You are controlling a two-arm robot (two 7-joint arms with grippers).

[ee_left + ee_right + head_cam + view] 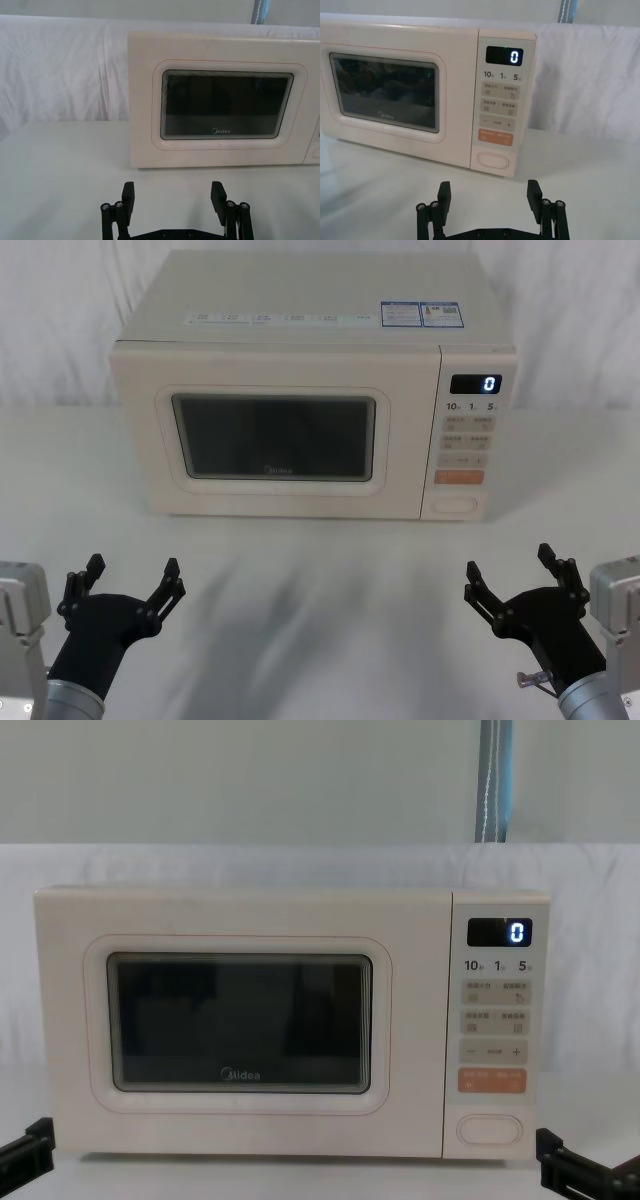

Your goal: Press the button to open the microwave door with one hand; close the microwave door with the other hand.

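At counter centre, microwave [300, 390] sits heavy and rigid with microwave door [275, 435] shut; button [455, 505], low on its panel, likely wants a firm fingertip push; left hand [130, 575] and right hand [512, 568] hover spread, empty.

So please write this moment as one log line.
microwave door: shut | button: unpressed | left gripper: open, near table edge | right gripper: open, before panel

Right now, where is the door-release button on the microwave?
The button sits at the bottom of the microwave's control panel on the robot's right, directly below the orange key, beside the shut door.
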